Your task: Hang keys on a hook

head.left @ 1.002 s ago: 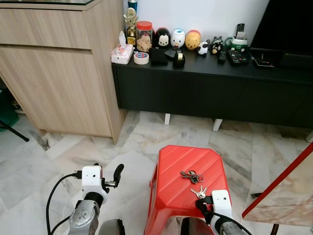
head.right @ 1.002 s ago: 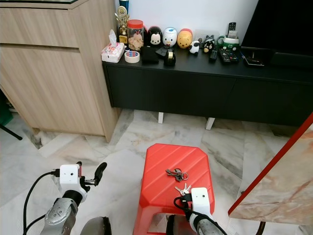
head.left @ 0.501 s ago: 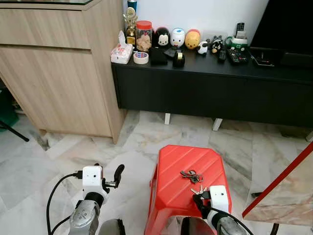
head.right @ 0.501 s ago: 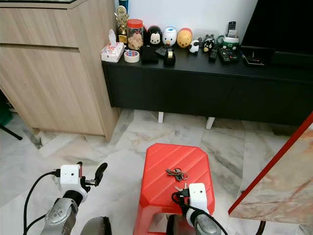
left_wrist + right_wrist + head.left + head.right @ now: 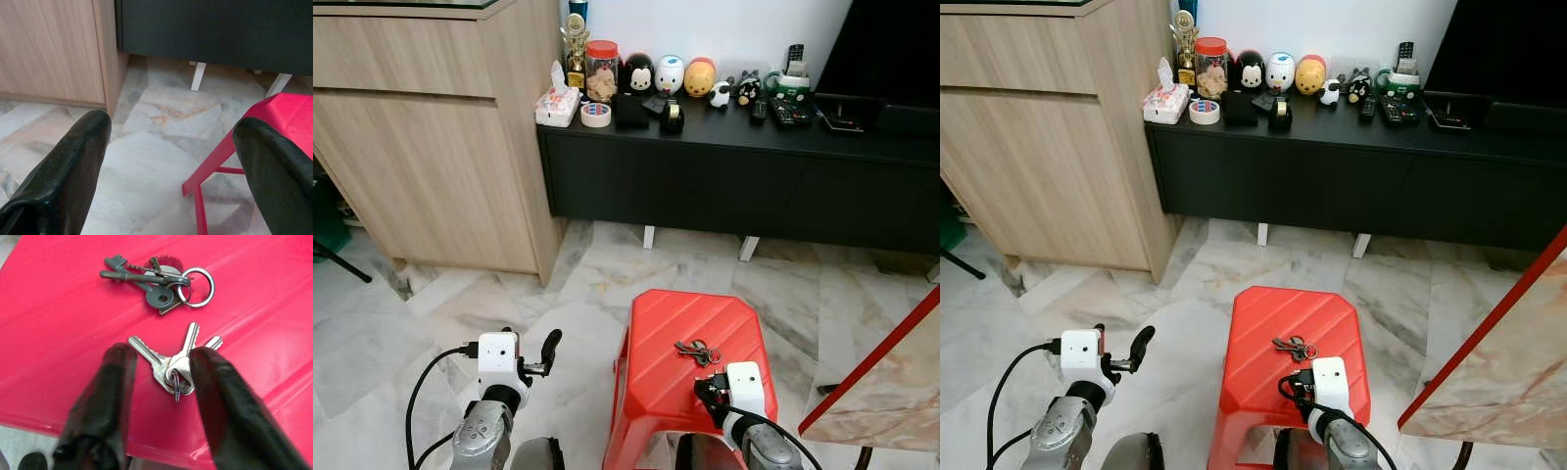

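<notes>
A wooden cabinet (image 5: 431, 137) fills the nine-to-eleven o'clock side of the head view, and a long black sideboard (image 5: 734, 166) runs across twelve to two o'clock. Its top carries a row of clutter: a tissue pack (image 5: 556, 104), a roll of tape (image 5: 596, 116), a jar with a red lid (image 5: 602, 71), three round character figures (image 5: 669, 75) and remote controls (image 5: 786, 110). No hook can be made out on any of it, though small fittings would be hard to tell from this height.

At six o'clock, on the marble floor (image 5: 460, 304), stands the red stool (image 5: 666, 343). On its top lie two bunches: the dark keys (image 5: 156, 280) on a large ring nearer the sideboard, and the silver keys (image 5: 173, 364) just beside them, nearer the robot.

The step in hand looks like the pick-up. The right gripper (image 5: 161, 372) is down over the stool with its fingers spread, one at each side of the silver keys, the right-hand pad perhaps already touching them. Next it would need to sink slightly and shut on the bunch where the blades meet the small ring, then lift clear without dragging the dark keys along.

The left gripper (image 5: 171, 147) hangs open and idle at seven o'clock, over the floor beside the stool's leg. A tilted marble-patterned board with a red edge (image 5: 876, 377) stands at four o'clock, close to the right arm's side.
</notes>
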Controlling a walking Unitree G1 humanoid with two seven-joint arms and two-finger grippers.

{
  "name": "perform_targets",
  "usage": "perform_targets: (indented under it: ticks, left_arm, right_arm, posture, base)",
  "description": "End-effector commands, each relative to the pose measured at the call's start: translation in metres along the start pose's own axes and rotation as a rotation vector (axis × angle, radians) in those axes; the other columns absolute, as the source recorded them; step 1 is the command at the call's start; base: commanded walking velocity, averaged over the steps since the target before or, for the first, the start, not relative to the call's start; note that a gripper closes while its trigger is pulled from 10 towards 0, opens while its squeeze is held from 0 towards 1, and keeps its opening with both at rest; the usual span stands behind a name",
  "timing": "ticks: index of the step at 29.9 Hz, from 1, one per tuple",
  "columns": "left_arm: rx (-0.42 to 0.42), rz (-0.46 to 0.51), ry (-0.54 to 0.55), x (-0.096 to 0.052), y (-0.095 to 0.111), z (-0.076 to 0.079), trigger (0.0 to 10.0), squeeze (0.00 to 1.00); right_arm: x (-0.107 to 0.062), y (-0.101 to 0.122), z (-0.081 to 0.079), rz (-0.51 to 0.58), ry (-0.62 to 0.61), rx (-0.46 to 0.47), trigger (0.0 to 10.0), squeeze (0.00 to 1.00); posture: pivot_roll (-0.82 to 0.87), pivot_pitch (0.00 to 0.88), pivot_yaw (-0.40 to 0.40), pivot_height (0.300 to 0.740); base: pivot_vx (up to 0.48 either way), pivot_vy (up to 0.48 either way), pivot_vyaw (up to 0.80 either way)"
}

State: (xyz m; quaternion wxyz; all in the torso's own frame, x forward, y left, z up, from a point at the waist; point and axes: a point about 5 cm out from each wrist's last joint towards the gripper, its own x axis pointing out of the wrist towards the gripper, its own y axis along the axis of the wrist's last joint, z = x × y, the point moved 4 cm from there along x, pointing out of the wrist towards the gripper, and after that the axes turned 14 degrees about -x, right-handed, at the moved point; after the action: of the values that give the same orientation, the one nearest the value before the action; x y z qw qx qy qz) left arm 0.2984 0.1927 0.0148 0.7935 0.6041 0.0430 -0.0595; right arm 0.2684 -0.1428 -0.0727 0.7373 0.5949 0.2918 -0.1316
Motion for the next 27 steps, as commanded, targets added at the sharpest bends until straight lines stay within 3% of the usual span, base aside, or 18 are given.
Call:
perform_targets:
  ticks: [1,22,23,24,25,26,27]
  left_arm:
    - [0.008,-0.019,0.004,-0.0022,-0.0044,-0.0013,10.0,0.0]
    - [0.011,-0.023,0.013,-0.0033,-0.0051,-0.004,10.0,0.0]
    - [0.012,-0.023,0.014,-0.0034,-0.005,-0.0044,10.0,0.0]
    - [0.013,-0.023,0.015,-0.0034,-0.0049,-0.0048,10.0,0.0]
    - [0.013,-0.023,0.015,-0.0034,-0.0048,-0.0049,10.0,0.0]
    - [0.014,-0.023,0.016,-0.0034,-0.0048,-0.005,10.0,0.0]
    - [0.015,-0.023,0.017,-0.0034,-0.0048,-0.0052,10.0,0.0]
  right_arm:
    - [0.0012,0.0013,-0.0006,-0.009,-0.001,-0.012,10.0,0.0]
    - [0.0007,-0.002,0.0018,-0.028,-0.031,0.021,10.0,0.0]
    - [0.0005,-0.0023,0.0013,-0.027,-0.027,0.023,4.6,0.0]
    - [0.0002,-0.0029,0.0008,-0.027,-0.024,0.026,3.7,0.0]
    - [0.0002,-0.003,0.0007,-0.027,-0.024,0.027,3.7,0.0]
    - [0.0001,-0.0036,0.0001,-0.03,-0.022,0.024,0.0,0.0]
    - [0.0,-0.0042,-0.0007,-0.033,-0.019,0.02,0.0,0.0]
  posture:
    - [-0.01,0.044,-0.073,0.61]
    - [-0.01,0.045,-0.071,0.61]
    - [-0.01,0.046,-0.071,0.61]
    - [-0.01,0.046,-0.07,0.61]
    - [-0.01,0.046,-0.07,0.61]
    - [-0.01,0.046,-0.07,0.61]
    - [-0.01,0.046,-0.07,0.61]
  base:
    - [0.0,0.0,0.0]
    - [0.0,0.0,0.0]
    - [0.0,0.0,0.0]
    - [0.0,0.0,0.0]
    - [0.0,0.0,0.0]
    - [0.0,0.0,0.0]
    - [0.0,0.0,0.0]
